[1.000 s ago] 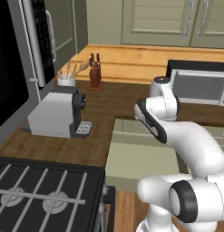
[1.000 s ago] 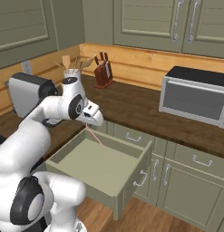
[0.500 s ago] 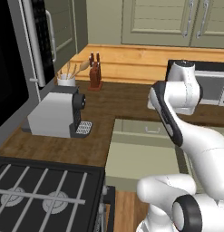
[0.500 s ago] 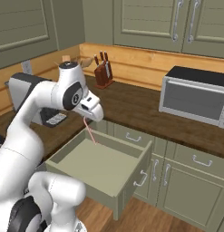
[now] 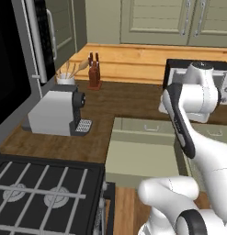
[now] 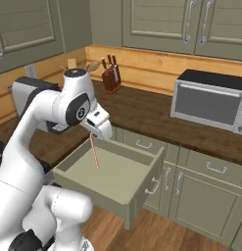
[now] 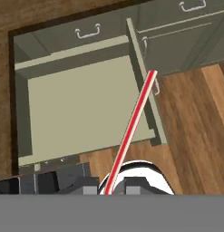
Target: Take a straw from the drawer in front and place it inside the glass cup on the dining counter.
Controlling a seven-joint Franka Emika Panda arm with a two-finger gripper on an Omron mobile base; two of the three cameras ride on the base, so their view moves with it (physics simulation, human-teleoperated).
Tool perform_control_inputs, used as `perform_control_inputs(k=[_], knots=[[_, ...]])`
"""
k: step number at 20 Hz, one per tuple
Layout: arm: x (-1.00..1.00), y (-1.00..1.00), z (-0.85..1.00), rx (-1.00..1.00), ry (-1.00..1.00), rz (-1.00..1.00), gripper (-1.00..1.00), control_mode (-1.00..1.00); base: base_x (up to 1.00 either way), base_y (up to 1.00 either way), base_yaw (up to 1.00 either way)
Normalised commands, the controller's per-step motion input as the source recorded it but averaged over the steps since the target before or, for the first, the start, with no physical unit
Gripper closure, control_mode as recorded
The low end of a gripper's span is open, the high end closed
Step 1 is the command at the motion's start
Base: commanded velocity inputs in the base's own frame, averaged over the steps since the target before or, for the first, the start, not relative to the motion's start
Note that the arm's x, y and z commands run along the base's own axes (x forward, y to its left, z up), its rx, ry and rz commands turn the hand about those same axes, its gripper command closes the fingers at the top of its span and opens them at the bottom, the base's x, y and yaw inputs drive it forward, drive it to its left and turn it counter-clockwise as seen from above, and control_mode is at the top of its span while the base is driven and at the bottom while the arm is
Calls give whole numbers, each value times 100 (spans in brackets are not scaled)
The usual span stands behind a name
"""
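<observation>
My gripper is shut on the top end of the straw, a thin reddish-pink stick that hangs almost upright above the open drawer. In the hand view the straw runs from between my dark fingertips up across the drawer's right wall. The pale sage-green drawer is pulled out, and its floor is bare. In the left base view the drawer lies beside my white arm, which covers the hand. The glass cup and the dining counter are out of view.
A microwave stands on the brown counter at the right. A knife block, a white utensil holder and a grey coffee machine stand at the left. A stove is near the base. Wood floor lies below the drawer.
The arm's elbow has moved down and back. The hand has turned, so the straw has gone from slanted to almost upright above the drawer. The grip is unchanged.
</observation>
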Motion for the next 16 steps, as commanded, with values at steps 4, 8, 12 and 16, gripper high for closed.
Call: perform_control_inputs(k=[4, 8, 12, 16], knots=[[0, 0, 0, 0, 0, 0, 100, 100, -100, -22, -25], [0, 0, 0, 0, 0, 0, 100, 100, -73, -32, -56], [0, 0, 0, 0, 0, 0, 100, 100, -11, -19, -76], [0, 0, 0, 0, 0, 0, 100, 100, 0, -16, -81]])
